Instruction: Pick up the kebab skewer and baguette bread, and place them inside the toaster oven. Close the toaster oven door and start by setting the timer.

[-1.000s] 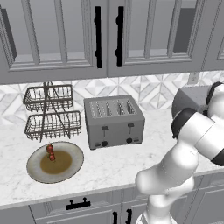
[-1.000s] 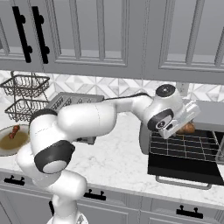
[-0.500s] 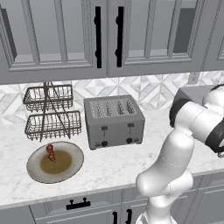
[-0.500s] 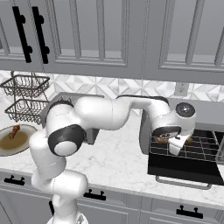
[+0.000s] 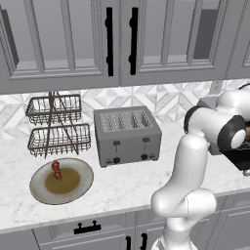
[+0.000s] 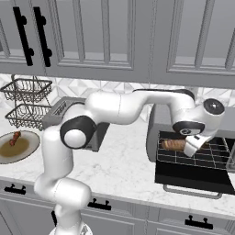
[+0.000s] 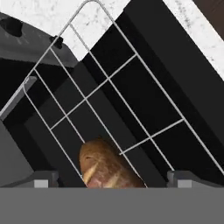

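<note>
**A:** Where is your arm sitting right now?

**B:** Your arm reaches far to the right, bent in a long arc, with the wrist turned down over the pulled-out wire rack [image 6: 209, 158] of the toaster oven [image 6: 155, 128]. The gripper [image 6: 193, 148] hangs just above the rack, fingers pointing down and slightly toward the cavity. In the hand view your two fingertips [image 7: 43, 178] stand wide apart at the bottom edge, so the pincer is released and holds nothing.

**A:** And the loaf?

**B:** The baguette bread [image 6: 173, 145] lies on the rack, directly under the pincer and a little to its left as you see it from the right base view. In the hand view it sits between your fingertips, below them, not touched. The toaster oven door [image 6: 193, 180] is dropped open, flat, below and in front of the pincer.

**A:** The skewer?

**B:** The kebab skewer [image 5: 56, 169] rests on the plate [image 5: 80, 187], well apart from the pincer, far off to its left past the four-slot toaster [image 5: 128, 135] and near the wire basket stand [image 5: 58, 127].

**A:** What has changed from a second ago?

**B:** A second ago your hand was higher and tilted, with the loaf up against the gripper in front of the cavity. Half a second ago it had dropped to the rack. Now the wrist has lifted a little and the loaf lies free on the wires. The skewer and plate have not moved.
</note>
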Motion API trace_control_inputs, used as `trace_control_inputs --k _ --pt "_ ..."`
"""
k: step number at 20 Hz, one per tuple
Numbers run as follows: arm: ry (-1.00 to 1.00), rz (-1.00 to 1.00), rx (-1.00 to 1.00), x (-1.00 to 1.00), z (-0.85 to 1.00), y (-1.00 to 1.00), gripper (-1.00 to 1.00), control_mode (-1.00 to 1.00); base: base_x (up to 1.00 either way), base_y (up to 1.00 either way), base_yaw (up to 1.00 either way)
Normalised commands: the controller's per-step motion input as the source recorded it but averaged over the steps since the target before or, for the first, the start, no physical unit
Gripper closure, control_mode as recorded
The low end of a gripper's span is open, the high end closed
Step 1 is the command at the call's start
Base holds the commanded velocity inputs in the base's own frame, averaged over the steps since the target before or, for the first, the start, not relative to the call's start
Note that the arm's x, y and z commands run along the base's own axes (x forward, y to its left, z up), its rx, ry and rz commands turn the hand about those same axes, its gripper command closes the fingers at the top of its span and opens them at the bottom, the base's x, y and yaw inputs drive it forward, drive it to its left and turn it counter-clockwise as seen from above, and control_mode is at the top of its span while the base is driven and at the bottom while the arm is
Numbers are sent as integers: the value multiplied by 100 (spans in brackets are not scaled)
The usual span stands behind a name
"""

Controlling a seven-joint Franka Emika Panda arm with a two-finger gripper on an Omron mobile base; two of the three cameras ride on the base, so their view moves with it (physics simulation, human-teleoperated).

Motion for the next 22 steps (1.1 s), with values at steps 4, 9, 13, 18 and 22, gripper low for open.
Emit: trace_control_inputs --k 4,9,13,18,22 --pt "-1 -25 0 -100 20 26 -100 -100 0 0 0" --pt "0 -23 -1 -72 9 98 -100 -100 0 0 0" --pt "-1 -6 -7 -46 -9 100 -100 -100 0 0 0" --pt "-13 -2 -22 -43 -3 100 -100 -100 0 0 0" --pt "-14 0 -34 -55 -1 100 -100 -100 0 0 0"
